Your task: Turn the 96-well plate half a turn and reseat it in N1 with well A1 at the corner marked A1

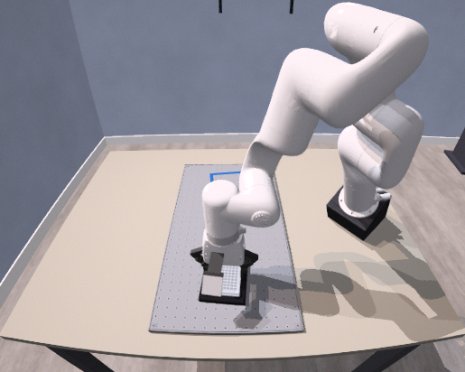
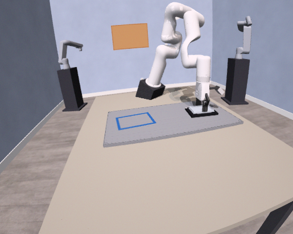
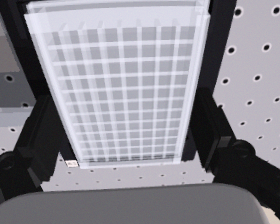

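The white 96-well plate [image 3: 121, 78] lies flat in the black plate nest N1 [image 1: 223, 297] at the near end of the grey perforated deck [image 2: 172, 120]. In the top view the plate [image 1: 231, 281] is partly hidden by the wrist. My gripper [image 3: 125, 108] is open and points straight down over the plate. Its two dark fingers stand on either side of the plate's long edges, apart from them, low at the plate [image 2: 201, 109]. Nothing is between the fingers but the seated plate. I cannot make out the cut corner.
The bench spot B1 [image 2: 135, 120], a blue taped outline, is at the deck's other end, partly hidden by the arm in the top view. My arm's base [image 1: 358, 211] stands on the table beside the deck. Two dark pedestals [image 2: 70, 89] [image 2: 236, 80] with small arms stand off the table.
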Controlling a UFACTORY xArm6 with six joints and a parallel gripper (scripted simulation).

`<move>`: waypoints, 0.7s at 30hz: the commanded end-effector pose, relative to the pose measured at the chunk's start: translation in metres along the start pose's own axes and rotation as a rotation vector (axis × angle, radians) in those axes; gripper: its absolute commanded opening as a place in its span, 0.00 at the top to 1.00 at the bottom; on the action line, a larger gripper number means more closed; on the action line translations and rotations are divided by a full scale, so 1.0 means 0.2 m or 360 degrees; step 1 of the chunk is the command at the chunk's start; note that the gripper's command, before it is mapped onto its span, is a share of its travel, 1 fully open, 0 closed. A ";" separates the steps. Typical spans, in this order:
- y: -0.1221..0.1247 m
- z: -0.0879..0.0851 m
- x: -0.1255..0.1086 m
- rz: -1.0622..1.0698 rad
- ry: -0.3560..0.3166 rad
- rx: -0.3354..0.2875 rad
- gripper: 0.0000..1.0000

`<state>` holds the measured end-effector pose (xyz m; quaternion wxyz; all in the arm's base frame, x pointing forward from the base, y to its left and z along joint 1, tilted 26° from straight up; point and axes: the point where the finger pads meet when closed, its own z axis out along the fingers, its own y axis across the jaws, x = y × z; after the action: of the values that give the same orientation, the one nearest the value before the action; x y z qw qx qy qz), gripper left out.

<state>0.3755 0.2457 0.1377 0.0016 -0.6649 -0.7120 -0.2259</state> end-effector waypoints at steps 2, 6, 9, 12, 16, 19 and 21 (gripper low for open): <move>0.01 0.00 0.00 0.0000 0.0003 -0.0005 0.00; 0.01 0.00 0.00 0.0000 0.0003 -0.0005 0.00; 0.01 0.00 0.00 0.0000 0.0003 -0.0005 0.00; 0.01 0.00 0.00 0.0000 0.0003 -0.0005 0.00; 0.01 0.00 0.00 0.0000 0.0003 -0.0005 0.00; 0.01 0.00 0.00 0.0000 0.0003 -0.0005 1.00; 0.01 0.00 0.00 0.0000 0.0003 -0.0005 1.00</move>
<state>0.3761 0.2462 0.1366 0.0017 -0.6648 -0.7120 -0.2262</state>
